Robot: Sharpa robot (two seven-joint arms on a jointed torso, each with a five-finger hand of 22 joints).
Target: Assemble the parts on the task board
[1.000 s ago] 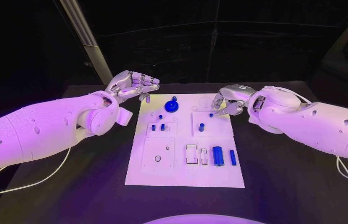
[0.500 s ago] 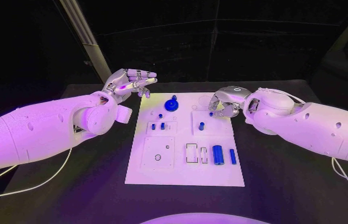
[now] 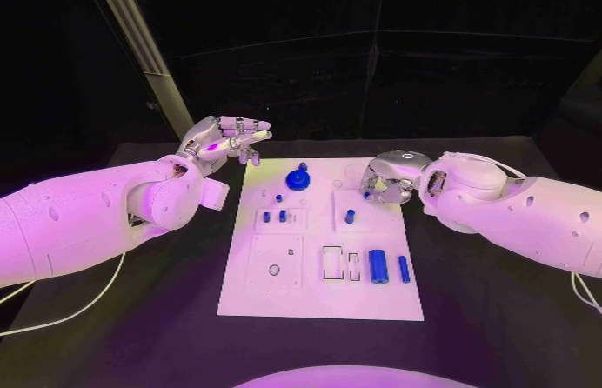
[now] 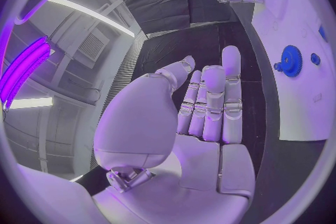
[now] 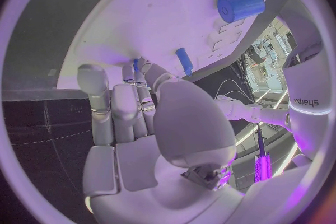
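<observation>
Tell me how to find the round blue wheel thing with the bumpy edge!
Look at the white task board in the middle of the black table, then at its far end, between the two hands. The blue gear sits there. It alone is round and toothed; the other blue parts are pegs and cylinders.

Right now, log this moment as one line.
left hand: raised off board, holding nothing | right hand: over task board, small blue part at fingertips | blue gear: on board

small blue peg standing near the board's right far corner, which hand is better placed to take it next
Probably the right hand: it hangs over the white task board, fingers right by that small blue peg. The left hand is raised off the board's far left corner, open, holding nothing.
</observation>
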